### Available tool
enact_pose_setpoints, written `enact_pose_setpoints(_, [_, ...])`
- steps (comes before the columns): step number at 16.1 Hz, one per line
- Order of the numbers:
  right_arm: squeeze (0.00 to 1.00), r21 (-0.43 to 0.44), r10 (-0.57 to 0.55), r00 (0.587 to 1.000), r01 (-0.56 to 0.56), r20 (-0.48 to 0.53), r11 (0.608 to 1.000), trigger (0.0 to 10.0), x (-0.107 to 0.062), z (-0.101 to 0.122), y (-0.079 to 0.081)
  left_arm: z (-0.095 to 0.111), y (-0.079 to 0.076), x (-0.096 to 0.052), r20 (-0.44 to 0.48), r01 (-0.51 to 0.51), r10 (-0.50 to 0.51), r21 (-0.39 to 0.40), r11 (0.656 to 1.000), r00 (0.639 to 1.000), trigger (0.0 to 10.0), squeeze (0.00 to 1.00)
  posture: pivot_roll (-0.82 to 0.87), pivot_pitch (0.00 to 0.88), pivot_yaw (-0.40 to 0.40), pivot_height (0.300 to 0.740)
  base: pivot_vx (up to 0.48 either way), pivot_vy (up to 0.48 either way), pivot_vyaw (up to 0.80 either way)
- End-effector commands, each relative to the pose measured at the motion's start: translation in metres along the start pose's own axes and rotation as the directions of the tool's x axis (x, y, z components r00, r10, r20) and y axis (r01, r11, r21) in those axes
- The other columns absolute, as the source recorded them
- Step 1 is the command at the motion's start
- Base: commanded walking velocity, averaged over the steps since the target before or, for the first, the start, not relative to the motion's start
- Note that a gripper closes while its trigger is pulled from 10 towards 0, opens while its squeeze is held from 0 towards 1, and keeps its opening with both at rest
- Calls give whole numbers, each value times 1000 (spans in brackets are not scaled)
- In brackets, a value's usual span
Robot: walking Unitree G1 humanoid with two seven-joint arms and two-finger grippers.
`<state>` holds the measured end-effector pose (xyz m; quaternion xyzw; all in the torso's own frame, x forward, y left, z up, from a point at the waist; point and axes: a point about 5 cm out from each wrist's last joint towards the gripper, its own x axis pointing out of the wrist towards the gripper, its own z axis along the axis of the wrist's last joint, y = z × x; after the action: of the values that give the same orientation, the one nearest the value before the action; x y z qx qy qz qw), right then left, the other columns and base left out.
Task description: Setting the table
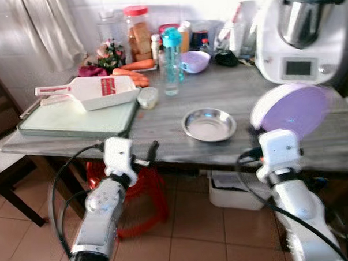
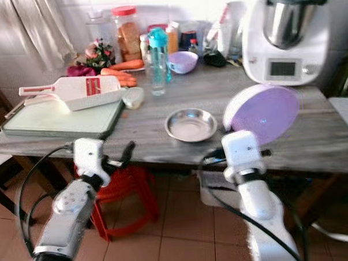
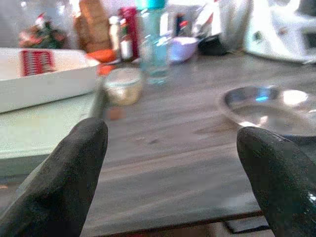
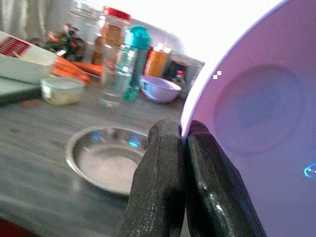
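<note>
Grey worktop (image 1: pixel 162 128) carries a steel dish (image 1: pixel 209 124). A purple plate (image 1: pixel 293 109), held tilted on edge, is pinched at its rim by the right end effector (image 4: pixel 183 143), apparently just right of the dish. The left end effector (image 3: pixel 173 163) is spread wide, holding nothing.

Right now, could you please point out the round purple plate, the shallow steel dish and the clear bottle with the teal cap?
round purple plate (image 1: pixel 293 111), left eye view, centre of its face.
shallow steel dish (image 1: pixel 209 125), left eye view, its flat bottom.
clear bottle with the teal cap (image 1: pixel 171 67), left eye view, mid-body.
</note>
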<state>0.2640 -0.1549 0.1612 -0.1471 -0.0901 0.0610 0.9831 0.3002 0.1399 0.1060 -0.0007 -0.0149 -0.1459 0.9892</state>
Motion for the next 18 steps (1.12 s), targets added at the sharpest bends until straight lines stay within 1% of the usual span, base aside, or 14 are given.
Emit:
enact_pose_setpoints(1, [0, -10, -27, 1000, 27, 10, 1000, 10000, 0, 2, -7, 5, -4, 3, 14, 21, -21, -5, 1000, 1000, 10000, 0, -70, 4, 32, 740, 356, 0, 0])
enact_pose_setpoints(6, [0, -22, -19, 1000, 19, 22, 1000, 10000, 0, 3, -6, 5, -6, 3, 14, 26, -26, -6, 1000, 1000, 10000, 0, -69, 4, 33, 740, 356, 0, 0])
enact_pose_setpoints(9, [0, -17, -20, 1000, 20, 23, 1000, 10000, 0, 3, -6, 5, -6, 4, 14, 28, -28, -8, 1000, 1000, 10000, 0, -72, 4, 32, 740, 356, 0, 477])
enact_pose_setpoints(13, [0, -15, -15, 1000, 15, 20, 1000, 10000, 0, 3, -5, 4, -7, 3, 8, 32, -32, -11, 999, 999, 10000, 0, -73, 3, 30, 740, 353, 0, 0])
enact_pose_setpoints(14, [0, -7, -10, 1000, 10, 22, 1000, 10000, 0, 3, -5, 4, -9, 2, 16, 50, -50, -21, 999, 999, 10000, 0, -72, 1, 28, 740, 0, 0, 0])
enact_pose_setpoints(16, [0, -7, -5, 1000, 5, 25, 1000, 10000, 0, 3, -5, 5, -9, 2, 24, 45, -44, -27, 999, 999, 10000, 0, -74, 1, 27, 740, 0, 0, 0])
enact_pose_setpoints(18, [0, 12, 2, 1000, -3, 31, 1000, 10000, 0, 4, -5, 6, -7, -2, 34, 56, -55, -8, 998, 998, 10000, 0, -73, 0, 27, 740, 0, 0, 0])
